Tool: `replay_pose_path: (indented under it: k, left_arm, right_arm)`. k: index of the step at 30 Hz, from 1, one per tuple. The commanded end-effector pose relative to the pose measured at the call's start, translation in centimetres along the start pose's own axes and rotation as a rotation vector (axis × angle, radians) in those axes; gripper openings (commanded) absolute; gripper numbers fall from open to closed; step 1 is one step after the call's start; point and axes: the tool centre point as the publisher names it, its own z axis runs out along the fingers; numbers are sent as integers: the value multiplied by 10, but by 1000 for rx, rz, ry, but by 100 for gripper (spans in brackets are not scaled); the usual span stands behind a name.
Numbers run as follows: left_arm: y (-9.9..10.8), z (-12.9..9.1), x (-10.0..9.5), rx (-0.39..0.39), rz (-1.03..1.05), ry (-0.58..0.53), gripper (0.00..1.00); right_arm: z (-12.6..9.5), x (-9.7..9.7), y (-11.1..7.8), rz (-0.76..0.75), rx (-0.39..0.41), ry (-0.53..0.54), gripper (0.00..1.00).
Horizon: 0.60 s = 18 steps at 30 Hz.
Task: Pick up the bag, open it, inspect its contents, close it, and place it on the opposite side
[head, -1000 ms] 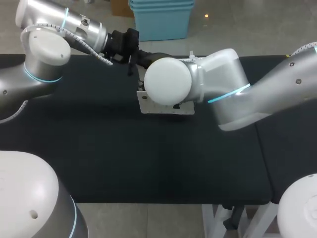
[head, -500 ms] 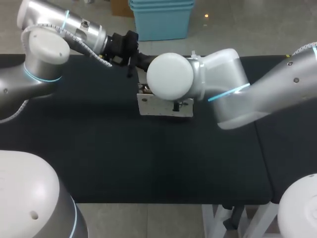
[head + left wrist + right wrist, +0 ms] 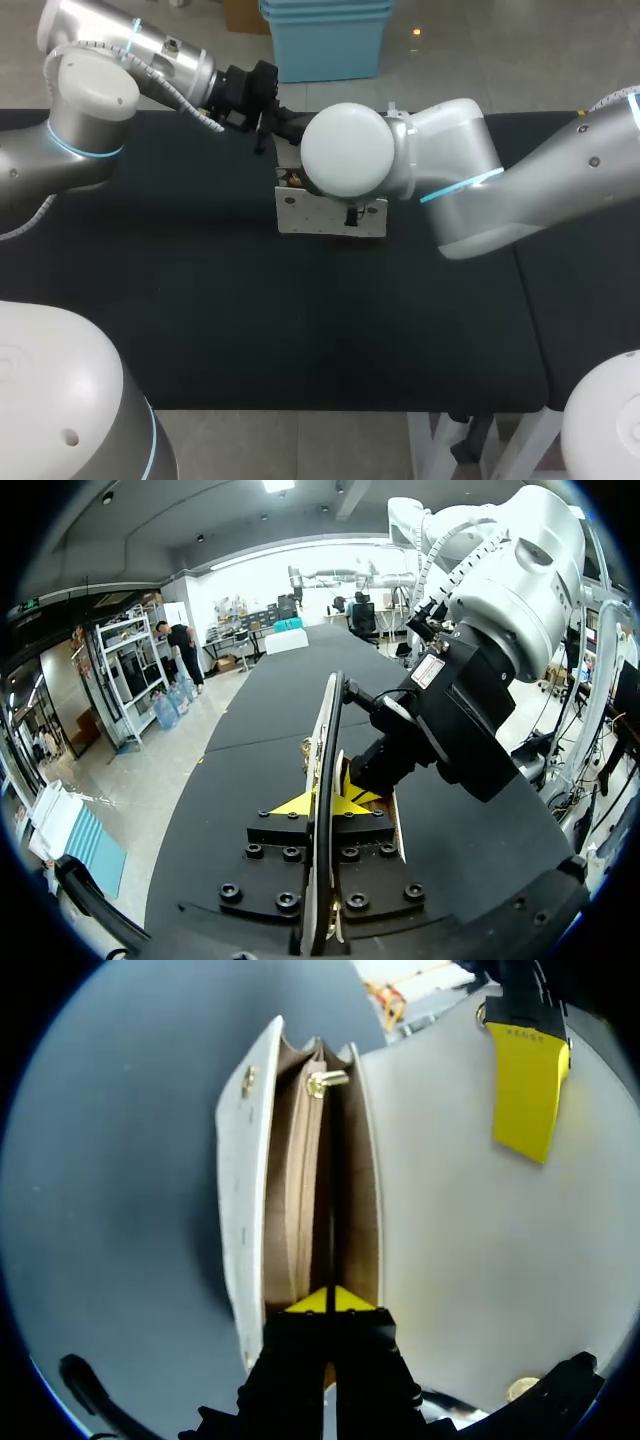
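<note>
The white bag (image 3: 312,215) stands at the middle of the black table (image 3: 300,330), its top half hidden under my right arm's round joint (image 3: 346,150). In the right wrist view the bag is open, showing a tan interior (image 3: 298,1190) with a gold clasp. My right gripper (image 3: 328,1302) is shut on a thin inner wall of the bag. The raised white flap (image 3: 450,1220) is beside it, with a yellow finger (image 3: 528,1085) of my left gripper on it. In the left wrist view my left gripper (image 3: 320,802) is shut on the flap's edge (image 3: 326,730).
My right arm's black wrist (image 3: 450,730) is close ahead of the left gripper. The table's near half and both its ends are bare black surface.
My right arm's round joint has drifted slightly toward the table's far side, and a little more of the bag's front shows below it. Both grips are unchanged.
</note>
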Motion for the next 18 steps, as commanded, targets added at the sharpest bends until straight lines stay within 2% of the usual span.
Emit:
replay_pose_path:
  k: [1, 8, 11, 12, 13, 18]
  left_arm:
    - [-1, -4, -1, 6, 2, -1, 0]
    - [1, -4, 2, 12, -11, -6, 0]
    - [1, -5, 4, 16, -15, -6, 0]
    - [1, -5, 5, 17, -15, -6, 0]
    - [1, -6, 5, 18, -14, -6, 0]
    - [0, -7, 8, 23, -11, -7, 0]
  right_arm:
    - [6, 2, -1, -5, 12, 18, 0]
    - [4, 4, -4, 0, 30, 45, 0]
    - [5, 9, -5, -9, 39, 66, 57]
    - [5, 10, -5, -10, 40, 70, 84]
    - [6, 11, -5, -9, 41, 77, 100]
    - [9, 15, -5, -8, 44, 101, 100]
